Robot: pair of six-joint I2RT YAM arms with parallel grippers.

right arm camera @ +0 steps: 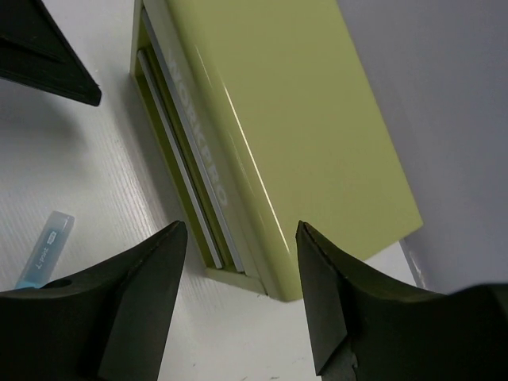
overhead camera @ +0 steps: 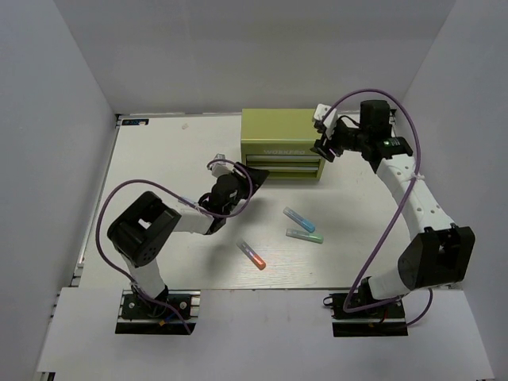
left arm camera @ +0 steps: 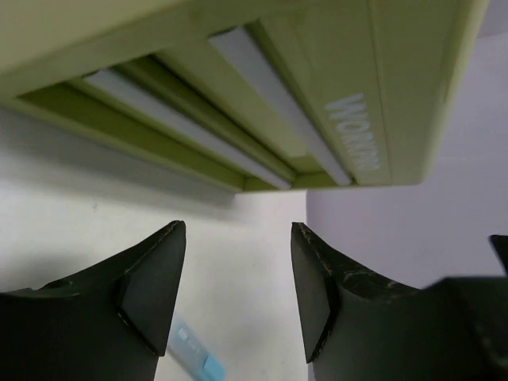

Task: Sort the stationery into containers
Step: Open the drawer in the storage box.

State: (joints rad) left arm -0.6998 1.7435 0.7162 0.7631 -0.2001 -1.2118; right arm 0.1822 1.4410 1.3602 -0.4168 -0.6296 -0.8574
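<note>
The olive-green chest (overhead camera: 279,131) stands at the back of the table, and both its front drawers (overhead camera: 283,164) look shut. My left gripper (overhead camera: 248,176) hovers open at the chest's left front corner; the left wrist view shows the drawer fronts (left arm camera: 238,135) just beyond its empty gripper (left arm camera: 236,226). My right gripper (overhead camera: 324,133) is open and empty by the chest's right end, above the corner of the chest (right arm camera: 294,119). A blue-ended tube (overhead camera: 299,219), a teal tube (overhead camera: 304,235) and an orange-red tube (overhead camera: 251,254) lie loose in front of the chest.
White walls close in the table on three sides. A purple cable loops over each arm. The blue tube (left arm camera: 192,355) shows below my left fingers, and a pale blue-capped tube (right arm camera: 46,250) lies at the left of the right wrist view.
</note>
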